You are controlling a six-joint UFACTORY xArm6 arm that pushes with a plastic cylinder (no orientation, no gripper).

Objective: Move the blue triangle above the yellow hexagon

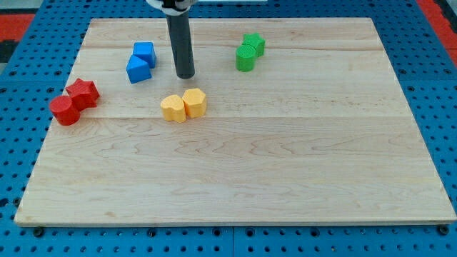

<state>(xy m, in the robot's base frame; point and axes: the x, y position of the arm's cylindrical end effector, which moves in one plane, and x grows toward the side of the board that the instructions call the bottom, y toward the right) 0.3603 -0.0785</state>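
Right now my tip point(185, 75) rests on the worktop point(285, 178) toward its top edge, just beside the two blue blocks on their right and above the yellow pair, touching nothing that I can see. I carry no claw at all, only this straight rod, so nothing is held and nothing can be; I can only shove. The blue triangle point(138, 70) sits near the top-left corner, touching the blue cube point(144, 53) behind it. The yellow hexagon point(194, 103) lies left of the middle of the worktop, pressed against another yellow block point(173, 108) whose shape I cannot make out. I judge the triangle to be a light, stiff piece that will slide readily on smooth wood and may spin if pushed off-centre, so I would press squarely on its left face, away from the cube. The wooden surface is flat and bare across its lower half. A red pair point(74, 101) near the left edge and a green pair point(250, 51) near the top edge stand well apart from my path.
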